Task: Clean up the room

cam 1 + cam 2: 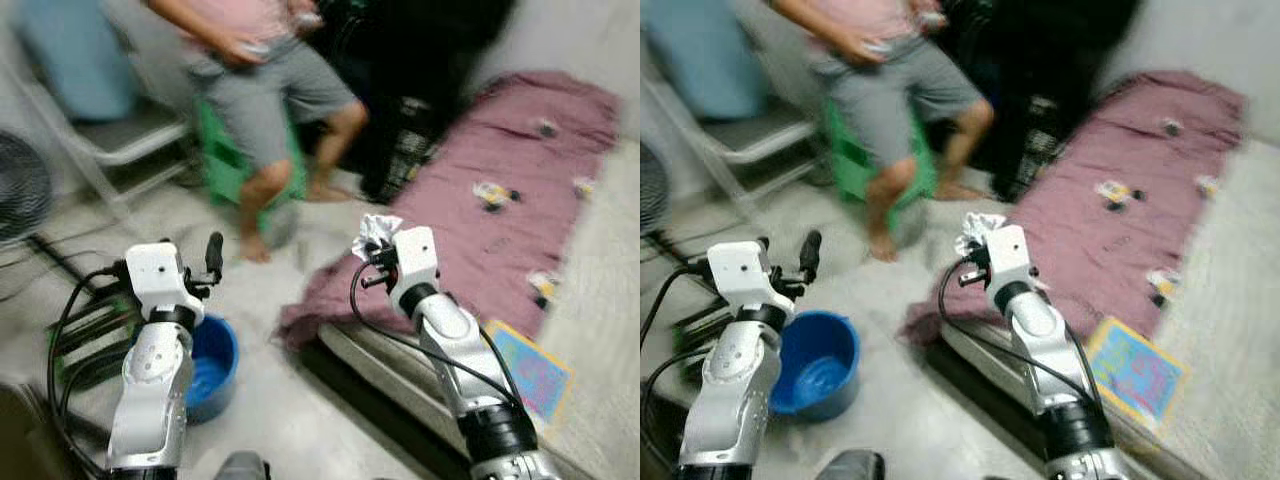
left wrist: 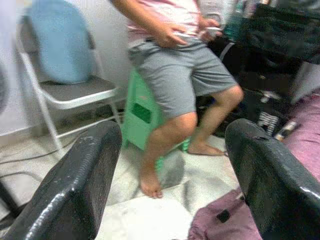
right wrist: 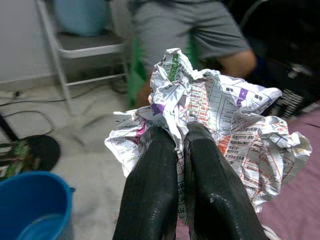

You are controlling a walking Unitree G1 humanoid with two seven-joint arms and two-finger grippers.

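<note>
A person (image 1: 262,80) sits on a green stool (image 1: 225,160); folding chair (image 2: 70,92) nearby.

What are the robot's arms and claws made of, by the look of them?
Both arms are silver tubes with black joint rings and white boxy wrists. Loose black cables loop beside each. The left gripper and right gripper each have two long, glossy black fingers.

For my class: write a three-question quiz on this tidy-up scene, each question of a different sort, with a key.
1. True or false: the right gripper is shut on a crumpled newspaper.
2. The blue bucket stands on the floor nearest to: A) the left arm, B) the folding chair, C) the purple blanket.
3. Fill in: the left gripper is ____, holding nothing.

Key: 1 true; 2 A; 3 open.
</note>
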